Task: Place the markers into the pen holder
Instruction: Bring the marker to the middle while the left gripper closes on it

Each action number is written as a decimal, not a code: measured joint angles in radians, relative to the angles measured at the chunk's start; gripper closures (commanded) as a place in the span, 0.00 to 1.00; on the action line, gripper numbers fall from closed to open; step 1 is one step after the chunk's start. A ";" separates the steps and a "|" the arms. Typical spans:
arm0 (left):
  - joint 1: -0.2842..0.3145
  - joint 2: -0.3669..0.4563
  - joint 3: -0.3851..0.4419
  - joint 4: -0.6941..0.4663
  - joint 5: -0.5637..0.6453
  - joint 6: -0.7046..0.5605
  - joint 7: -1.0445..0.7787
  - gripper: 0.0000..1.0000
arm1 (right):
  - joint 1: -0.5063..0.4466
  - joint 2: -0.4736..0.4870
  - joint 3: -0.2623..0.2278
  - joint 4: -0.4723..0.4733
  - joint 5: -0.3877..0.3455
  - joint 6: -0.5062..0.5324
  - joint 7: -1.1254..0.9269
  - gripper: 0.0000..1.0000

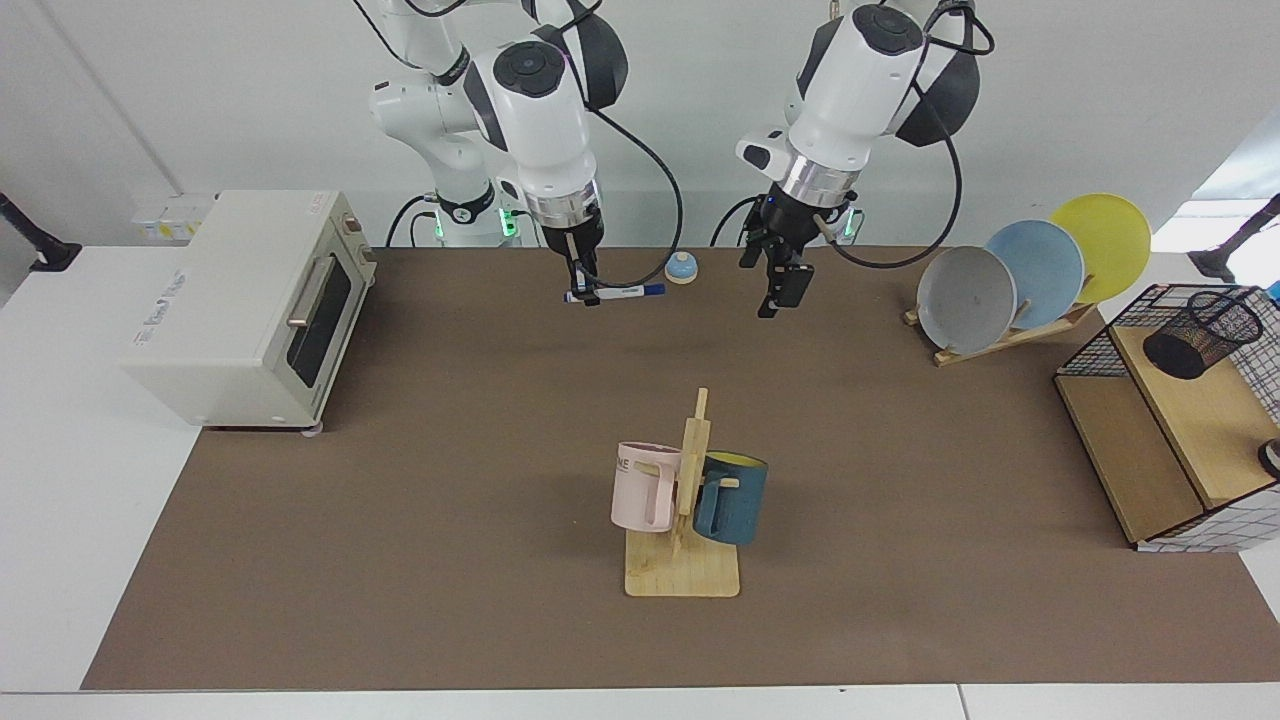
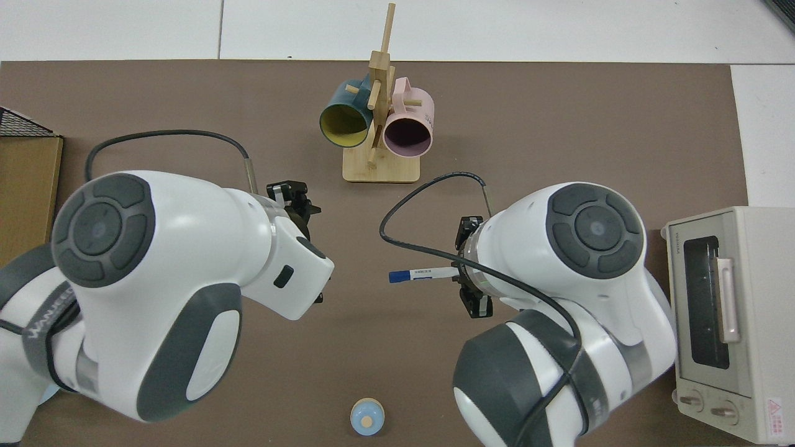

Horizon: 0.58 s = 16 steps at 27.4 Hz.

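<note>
Aloft, right gripper (image 1: 582, 293) clamps marker (image 1: 625, 292) level; left gripper (image 1: 783, 290) open, empty, near.

Right gripper (image 2: 461, 273) grips marker (image 2: 419, 274) level above mat, blue cap toward left gripper (image 2: 307, 248)

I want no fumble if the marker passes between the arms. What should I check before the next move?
1. Right gripper clamps the white marker with blue cap: ok.
2. Marker level, cap end free toward the left gripper: ok.
3. Left gripper holds nothing: ok.
4. Left gripper open wide enough: cannot tell.
5. Air between the grippers clear: ok.
6. Small black wire-mesh pen holder upright on the wooden shelf: ok.
</note>
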<state>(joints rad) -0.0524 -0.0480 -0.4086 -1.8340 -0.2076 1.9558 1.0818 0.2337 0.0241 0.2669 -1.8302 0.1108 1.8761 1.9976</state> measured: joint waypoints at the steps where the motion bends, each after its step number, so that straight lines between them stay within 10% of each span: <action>1: -0.001 0.001 -0.010 -0.006 -0.007 0.014 -0.001 0.00 | 0.009 0.002 0.001 0.002 -0.002 0.000 0.014 1.00; 16: -0.014 0.010 -0.092 -0.143 -0.127 0.185 0.006 0.00 | 0.048 0.011 0.050 0.014 -0.016 0.029 0.122 1.00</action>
<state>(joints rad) -0.0669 -0.0382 -0.5009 -1.9768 -0.3348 2.1410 1.0878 0.2812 0.0349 0.3167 -1.8167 0.0950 1.9056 2.1201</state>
